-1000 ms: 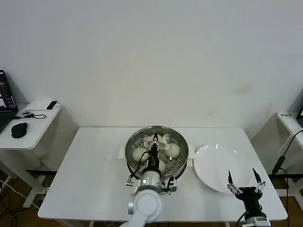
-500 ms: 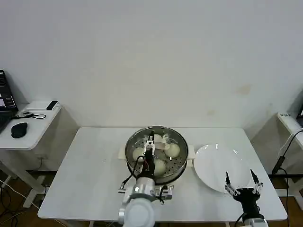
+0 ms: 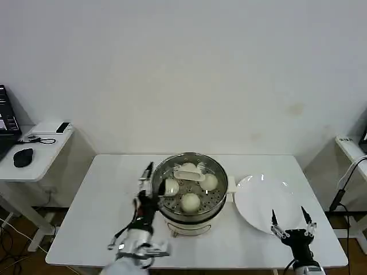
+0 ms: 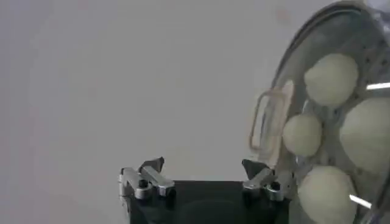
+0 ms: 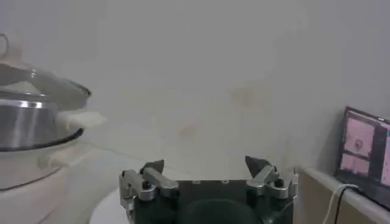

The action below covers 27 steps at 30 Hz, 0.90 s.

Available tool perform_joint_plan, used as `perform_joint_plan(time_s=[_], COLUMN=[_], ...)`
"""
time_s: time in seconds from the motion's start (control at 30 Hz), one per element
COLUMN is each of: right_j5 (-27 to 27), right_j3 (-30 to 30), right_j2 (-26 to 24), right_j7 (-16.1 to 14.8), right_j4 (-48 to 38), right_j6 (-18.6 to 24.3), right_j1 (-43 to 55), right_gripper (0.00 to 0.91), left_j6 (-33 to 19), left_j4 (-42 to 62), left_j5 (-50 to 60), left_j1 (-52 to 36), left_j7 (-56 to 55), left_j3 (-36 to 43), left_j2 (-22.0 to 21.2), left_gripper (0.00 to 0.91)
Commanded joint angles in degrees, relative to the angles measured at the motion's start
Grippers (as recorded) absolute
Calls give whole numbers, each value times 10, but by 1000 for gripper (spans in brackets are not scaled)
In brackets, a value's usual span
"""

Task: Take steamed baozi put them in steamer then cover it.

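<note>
We are seeing four steamed baozi (image 3: 190, 201) sitting on the perforated tray inside the steamer (image 3: 190, 213), mid-surface (image 3: 109, 189). The cover (image 3: 189, 171) is already resting on the pot, glass lid with cream handle on top; in the left wrist view the baozi (image 4: 331, 79) are showing through the glass. The white plate (image 3: 265, 201) is lying just beside the steamer on its right, bare.

Our left gripper (image 3: 149, 182) is hanging just beside the steamer's left rim, jaws spread, holding nothing. Our right gripper (image 3: 293, 224) is sitting parked over the plate's near edge, jaws spread too.

Risk we are judging: the left arm is close to the pot, so a sideways swing could clip the rim and knock the cover askew.

Versus a second ago: the left gripper was over the pot's middle at the handle; it is now off to the left side. The right gripper is barely changed.
</note>
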Motion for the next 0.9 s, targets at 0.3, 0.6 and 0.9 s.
perform_joint_plan(time_s=[0.3, 0.6, 0.9], right_j5=[118, 159, 149], right_j3=[-48, -61, -78], right_j2=[-69, -120, -121], right_j7=[-27, -25, 15], right_j4=[-24, -2, 30], right_j6=[10, -23, -83], right_j1=[-33, -64, -59], right_gripper=[907, 907, 907], left_j6=[-214, -192, -183], left_j4=[21, 24, 12], left_j5=[-799, -785, -746], left_j1=[223, 235, 233], left_j7=[-115, -111, -104], left_j3=[-249, -218, -206], left_j2=[32, 8, 0], left_gripper=[907, 907, 907])
